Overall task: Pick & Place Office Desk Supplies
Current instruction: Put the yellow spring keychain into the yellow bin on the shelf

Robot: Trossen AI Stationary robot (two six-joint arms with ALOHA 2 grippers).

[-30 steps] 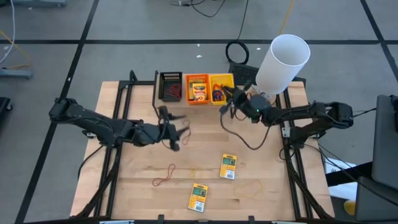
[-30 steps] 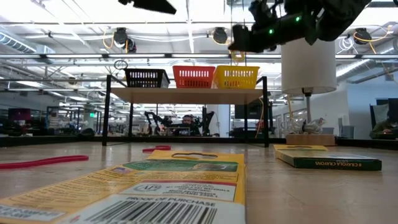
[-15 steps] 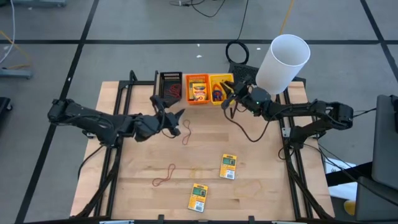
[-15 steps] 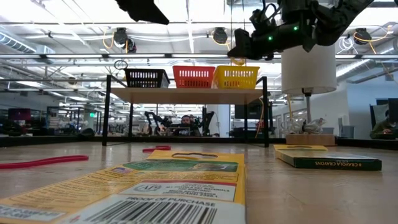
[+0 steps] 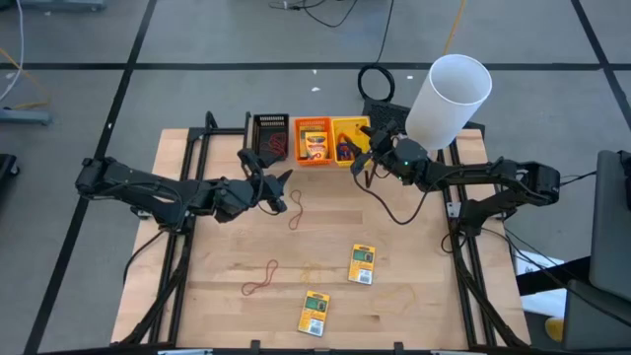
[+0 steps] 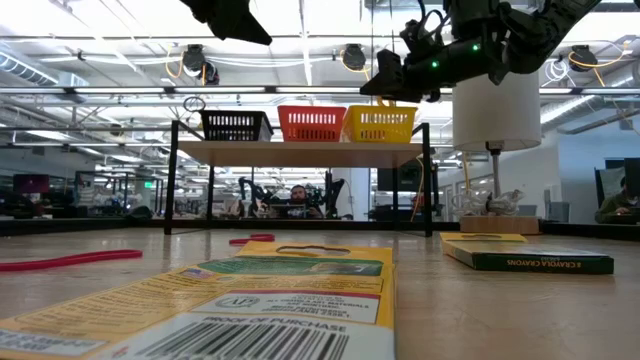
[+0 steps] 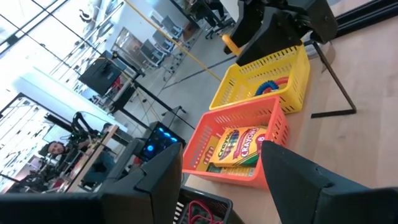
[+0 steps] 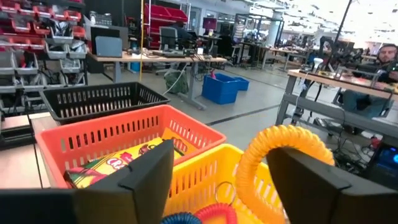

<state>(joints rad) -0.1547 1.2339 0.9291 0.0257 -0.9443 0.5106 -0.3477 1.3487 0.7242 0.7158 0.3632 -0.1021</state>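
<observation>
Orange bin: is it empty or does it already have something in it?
Not empty. The orange bin holds a yellow crayon pack, lying flat inside; the left wrist and high views both show it.

From my station, legible text is limited. On the nearest yellow pack (image 6: 290,300) in the low view I read "PROOF OF PURCHASE" above a barcode; its remaining print is too small to make out. The side of the second pack (image 6: 527,258) reads "CRAYOLA CRAYONS". In the left wrist view, the pack (image 7: 235,146) lying in the orange bin (image 7: 273,124) shows "Crayola".
</observation>
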